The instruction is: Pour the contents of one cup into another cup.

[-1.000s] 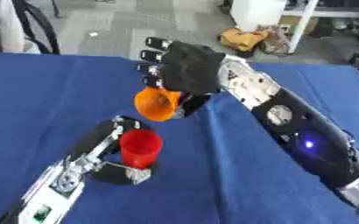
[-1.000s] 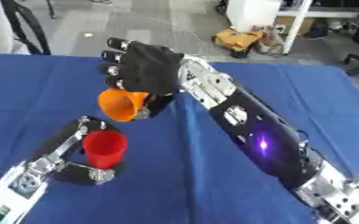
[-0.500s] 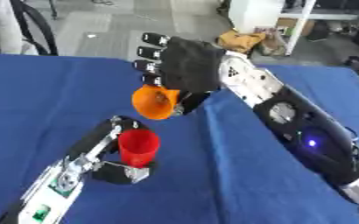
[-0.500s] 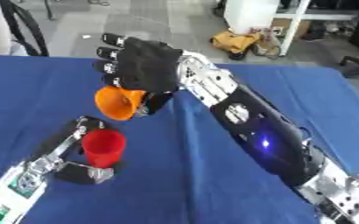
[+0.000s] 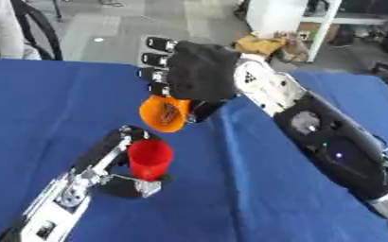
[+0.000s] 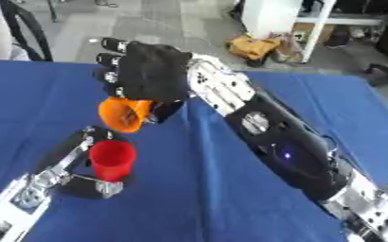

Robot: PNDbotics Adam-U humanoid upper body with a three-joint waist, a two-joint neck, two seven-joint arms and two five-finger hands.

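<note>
A red cup [image 5: 149,159] is held upright above the blue table [image 5: 247,189], and my left hand [image 5: 129,185] is curled round its lower part. Above it and slightly behind, my right hand [image 5: 193,71] holds an orange cup [image 5: 163,113] tipped on its side, mouth facing down and left toward the red cup. The orange cup's rim hangs just above the red cup's rim, a little apart. I can see something small and brownish inside the orange cup.
The blue cloth covers the whole table. Beyond the far edge lie a grey floor, a yellowish bag [image 5: 262,44] and white furniture legs [image 5: 323,29]. A dark chair [image 5: 36,28] stands at the far left.
My right hand has lifted slightly and tilted the orange cup a little further over the red cup. The left hand and red cup have stayed put.
</note>
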